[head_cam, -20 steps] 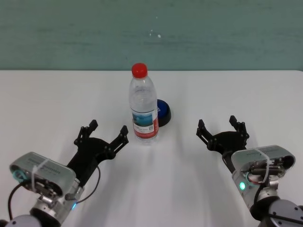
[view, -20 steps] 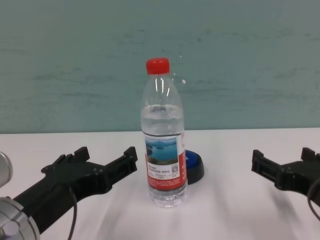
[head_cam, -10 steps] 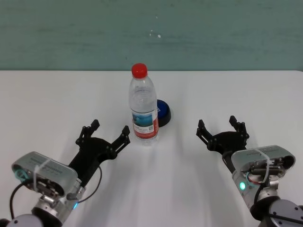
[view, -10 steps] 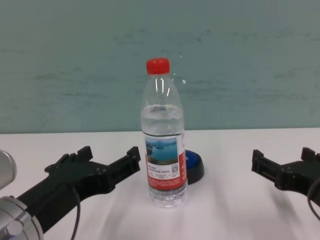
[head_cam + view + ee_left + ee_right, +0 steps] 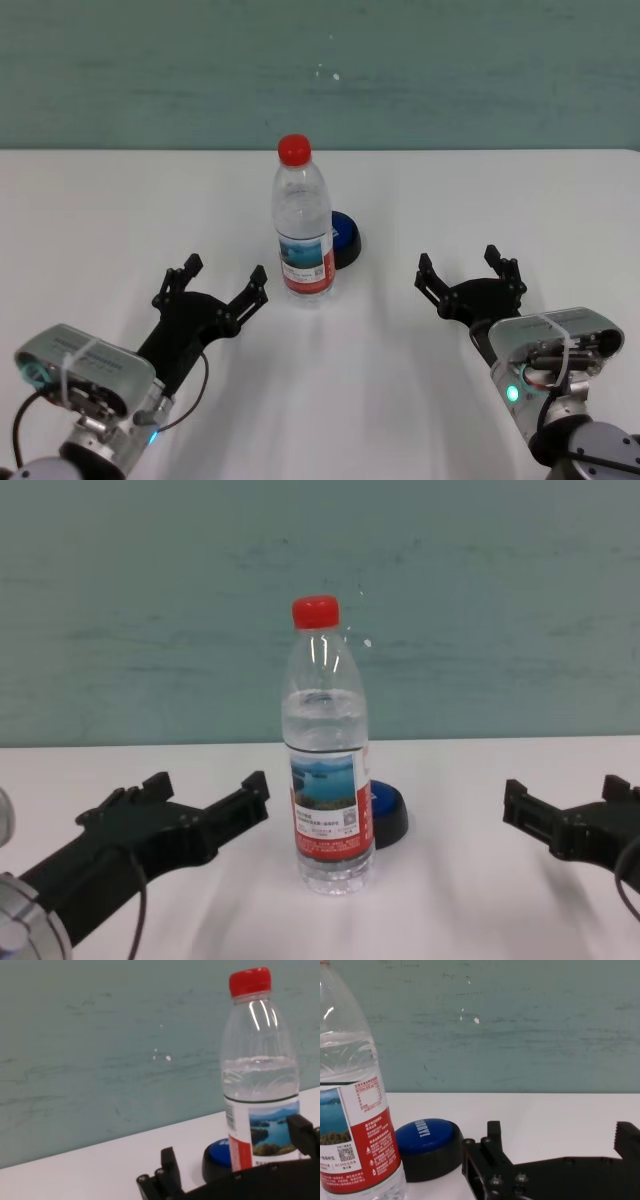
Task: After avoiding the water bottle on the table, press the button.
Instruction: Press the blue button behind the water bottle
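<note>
Button [image 5: 343, 238], a low round blue dome on a black rim base, is sitting on the plain white table [image 5: 500, 200] directly behind the tall clear plastic water bottle [image 5: 302, 225] with the red screw cap, and just to its right side as the head view shows it. The bottle is standing upright, its long axis vertical, and it is screening most of the dome from the front; only the right-hand part is peeking out in the head and chest views. Whether bottle and button are touching cannot be told.

That offset is deciding the approach. The left gripper [image 5: 211, 284] is hovering just beside the bottle's left flank, fingers spread apart, with the bottle standing between it and the button. The right gripper [image 5: 468, 278] is waiting farther from the bottle, also spread wide and holding nothing, yet its line to the dome looks open: the right wrist view is showing the blue top plainly, beside the bottle's label. By that judgement the right arm has the cleaner path, and the left is no nearer.
</note>
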{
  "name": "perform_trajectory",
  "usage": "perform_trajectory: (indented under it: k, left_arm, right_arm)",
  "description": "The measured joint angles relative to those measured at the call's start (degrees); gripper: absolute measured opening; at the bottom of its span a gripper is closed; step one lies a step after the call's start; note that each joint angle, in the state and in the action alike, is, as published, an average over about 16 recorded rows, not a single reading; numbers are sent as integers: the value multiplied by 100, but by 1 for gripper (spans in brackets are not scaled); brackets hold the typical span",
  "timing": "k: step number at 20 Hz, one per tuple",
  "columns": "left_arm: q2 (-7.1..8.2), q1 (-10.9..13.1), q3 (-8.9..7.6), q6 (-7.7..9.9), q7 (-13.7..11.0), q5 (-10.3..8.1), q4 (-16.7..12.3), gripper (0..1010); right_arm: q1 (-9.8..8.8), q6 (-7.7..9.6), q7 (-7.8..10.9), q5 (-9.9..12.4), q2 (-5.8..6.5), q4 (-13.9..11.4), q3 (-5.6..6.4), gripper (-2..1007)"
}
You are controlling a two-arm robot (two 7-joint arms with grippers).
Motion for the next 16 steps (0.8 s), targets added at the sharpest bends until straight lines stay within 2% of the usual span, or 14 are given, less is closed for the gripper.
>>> perform_trajectory:
  k: [16]
  left_arm:
    - [12, 175, -139, -40, 39, -50, -188, 1010]
  right_arm:
    - [0, 0, 0, 0, 0, 0, 0, 1004]
